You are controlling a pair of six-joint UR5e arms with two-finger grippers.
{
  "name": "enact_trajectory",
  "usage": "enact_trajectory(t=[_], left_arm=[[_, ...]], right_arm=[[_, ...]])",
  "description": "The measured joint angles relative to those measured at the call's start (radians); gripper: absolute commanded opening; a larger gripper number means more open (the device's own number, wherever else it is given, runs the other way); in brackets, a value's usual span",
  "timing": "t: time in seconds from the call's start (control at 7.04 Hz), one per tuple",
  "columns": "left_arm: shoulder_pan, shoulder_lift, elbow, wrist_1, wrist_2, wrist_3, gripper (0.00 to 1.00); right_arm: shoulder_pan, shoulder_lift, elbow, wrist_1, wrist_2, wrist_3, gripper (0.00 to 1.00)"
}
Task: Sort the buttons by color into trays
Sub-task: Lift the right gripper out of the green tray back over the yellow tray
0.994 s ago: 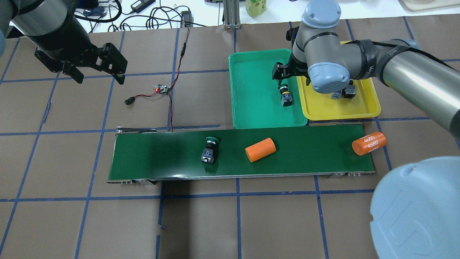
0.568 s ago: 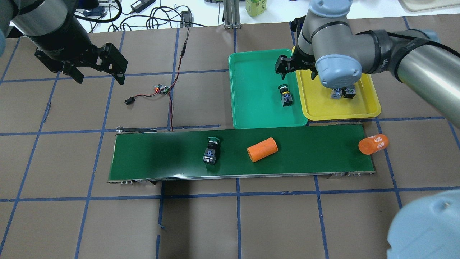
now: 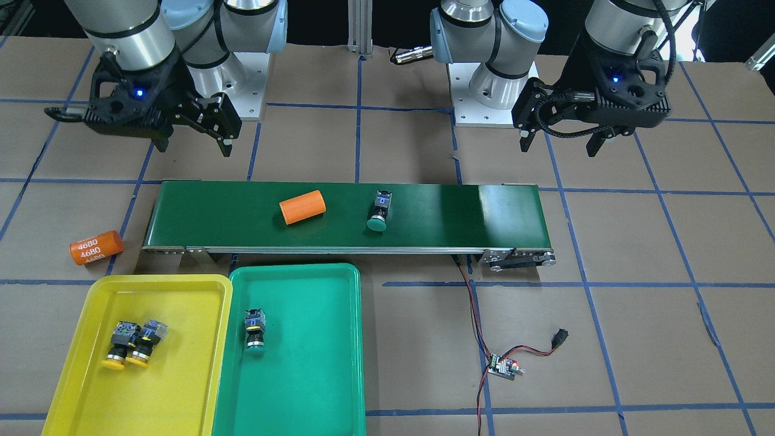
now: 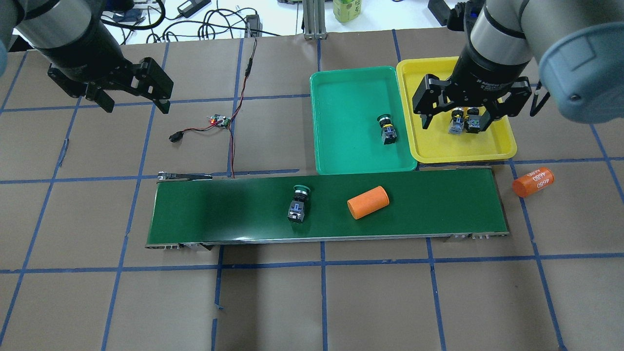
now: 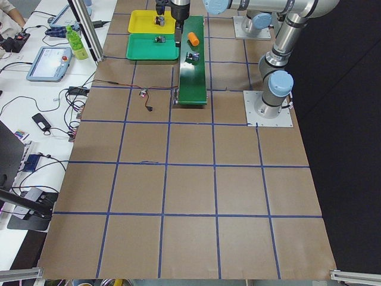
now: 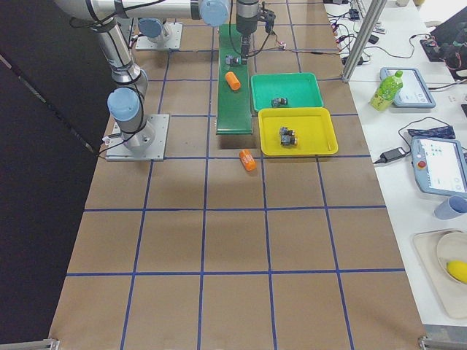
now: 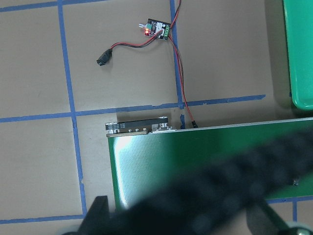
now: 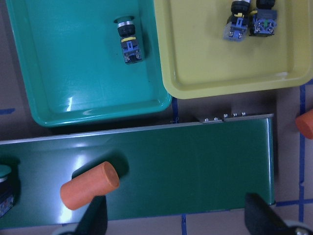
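Below, blue-taped brown paper covered the table point(image 4: 341, 302). Left gripper point(image 3: 558, 145) and right gripper point(image 3: 195, 142) hung spread, empty. Beyond right fingers point(image 3: 223, 127), yellow tray point(image 3: 181, 375) held 2 yellow buttons point(image 3: 134, 344); green tray point(image 3: 315, 375) and belt point(image 3: 212, 212) each held 1 green button point(image 3: 255, 330).

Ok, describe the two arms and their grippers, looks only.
Both arms are silver-grey tubes with pale blue joint caps. The left gripper is black, two-fingered, with a small blue light and a looped black cable beside it. The right gripper is the same black build with a blue light; a black band rings its wrist.
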Motion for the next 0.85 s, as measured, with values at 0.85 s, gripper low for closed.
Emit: enact_trajectory(t=[0.85], left_arm=[[0.002, -0.001, -0.001, 0.000, 0.000, 0.000, 1.00]], right_arm=[[-0.008, -0.019, 0.056, 0.038, -0.011, -0.005, 1.00]])
